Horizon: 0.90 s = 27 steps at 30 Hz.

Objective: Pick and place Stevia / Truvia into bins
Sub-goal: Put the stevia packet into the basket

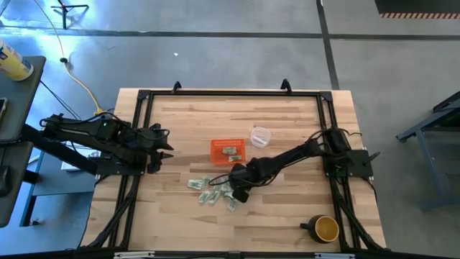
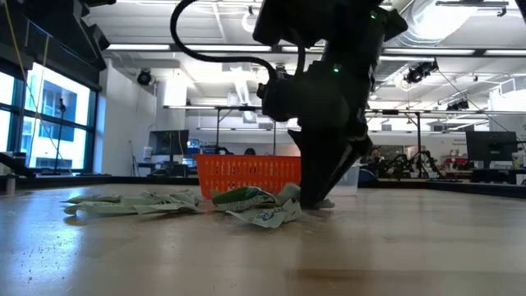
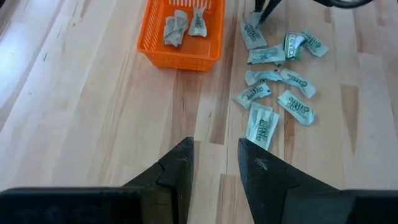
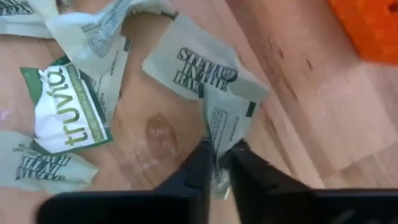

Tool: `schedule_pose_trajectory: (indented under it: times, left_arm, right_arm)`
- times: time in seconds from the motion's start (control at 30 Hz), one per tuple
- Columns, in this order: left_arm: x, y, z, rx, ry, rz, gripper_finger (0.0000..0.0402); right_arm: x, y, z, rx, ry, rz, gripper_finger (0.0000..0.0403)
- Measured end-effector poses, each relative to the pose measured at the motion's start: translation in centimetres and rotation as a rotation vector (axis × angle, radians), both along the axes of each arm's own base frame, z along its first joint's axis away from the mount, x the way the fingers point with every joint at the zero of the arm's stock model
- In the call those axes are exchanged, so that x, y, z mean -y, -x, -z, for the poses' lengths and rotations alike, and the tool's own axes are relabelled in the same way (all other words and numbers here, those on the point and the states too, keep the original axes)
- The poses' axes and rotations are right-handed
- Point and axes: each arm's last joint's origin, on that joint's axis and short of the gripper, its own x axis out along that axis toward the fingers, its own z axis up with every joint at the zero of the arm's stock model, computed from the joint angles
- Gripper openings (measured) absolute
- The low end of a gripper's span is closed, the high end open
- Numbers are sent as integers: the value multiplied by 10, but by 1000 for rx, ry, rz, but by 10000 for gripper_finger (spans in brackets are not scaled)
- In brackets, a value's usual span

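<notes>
Several pale green and white sachets [image 1: 212, 193] lie loose on the wooden table just near of the orange bin [image 1: 228, 151]; in the left wrist view two more sachets [image 3: 183, 26] lie inside the bin [image 3: 180, 53]. My right gripper [image 1: 237, 191] points down into the right end of the pile and is shut on one Stevia sachet [image 4: 205, 74]. In the low view the right gripper [image 2: 322, 197] stands with its tips at table height beside the sachets [image 2: 251, 204]. My left gripper [image 3: 216, 165] waits open at the table's left side, touching nothing. My right gripper pinches the Stevia sachet by one short end [image 4: 219, 134], between its two fingers [image 4: 199, 168]. The fingers come from above, pointing down. That end is bent up between them, while the printed part of the sachet [image 4: 208, 68] still lies flat on the table.
A clear round cup [image 1: 259, 135] stands just right of and beyond the bin. A dark mug [image 1: 325, 229] sits near the table's near right corner. A Truvia sachet [image 4: 65, 112] and others lie close beside the held one. A black frame [image 1: 230, 93] borders the table.
</notes>
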Motion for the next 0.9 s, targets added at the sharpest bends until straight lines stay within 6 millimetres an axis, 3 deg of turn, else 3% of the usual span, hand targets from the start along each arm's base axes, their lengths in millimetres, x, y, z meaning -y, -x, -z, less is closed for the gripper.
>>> schedule_pose_trajectory:
  times: [0.07, 0.17, 0.3, 0.43, 0.6, 0.7, 0.8, 0.9]
  left_arm:
    - [0, 0, 0, 4, 0, 0, 159]
    - [0, -1, -1, 10, 1, -1, 159]
    - [0, -1, -1, 11, 0, -2, 159]
    - [0, -1, -1, 14, -4, -6, 159]
    - [0, -3, -3, 44, -7, -1, 159]
    - [0, -4, -4, 59, -5, -1, 159]
    - [0, -4, -4, 57, -6, 0, 159]
    - [0, -4, -4, 54, -2, -4, 159]
  right_arm:
    - [-1, -3, -6, -13, 0, -5, 9]
    - [-3, -9, -21, -17, -5, -10, 18]
    - [-5, -26, -60, 70, 82, -29, 8]
    - [17, -43, -92, 178, 246, -50, 11]
    - [76, -50, -92, 133, 303, -93, 21]
    - [101, -52, -93, 129, 317, -112, 39]
    - [114, -51, -92, 124, 239, -125, 80]
    - [114, -49, -92, 114, 200, -140, 133]
